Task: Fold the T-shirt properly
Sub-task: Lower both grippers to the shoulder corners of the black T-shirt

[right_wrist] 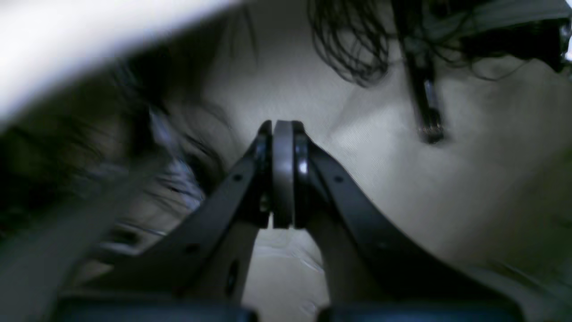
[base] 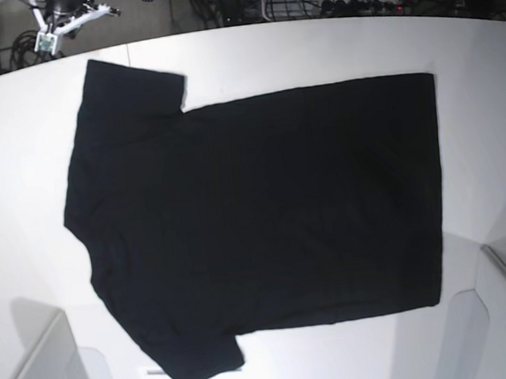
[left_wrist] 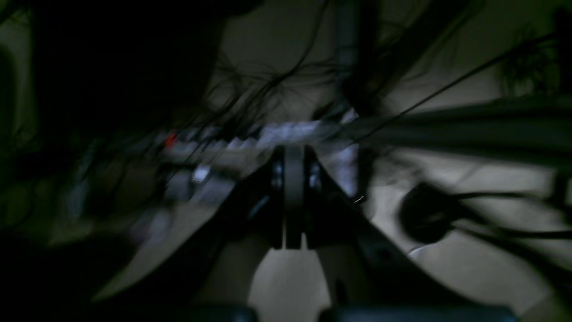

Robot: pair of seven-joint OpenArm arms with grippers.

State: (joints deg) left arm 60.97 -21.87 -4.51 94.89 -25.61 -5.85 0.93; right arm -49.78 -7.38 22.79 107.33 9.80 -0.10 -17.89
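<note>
- The table (base: 311,47) is a smooth white surface filling most of the base view.
- The T-shirt (base: 256,225) lies flat and unfolded across the middle of it: plain black, soft matte cloth, neck toward the left of the frame, sleeves at upper left and lower left, straight hem at right.
- The right gripper (right_wrist: 283,129), black and angular, has its fingers pressed together, holding nothing.
- The left gripper (left_wrist: 293,154) looks likewise closed and empty, though that view is dark and blurred.
</note>
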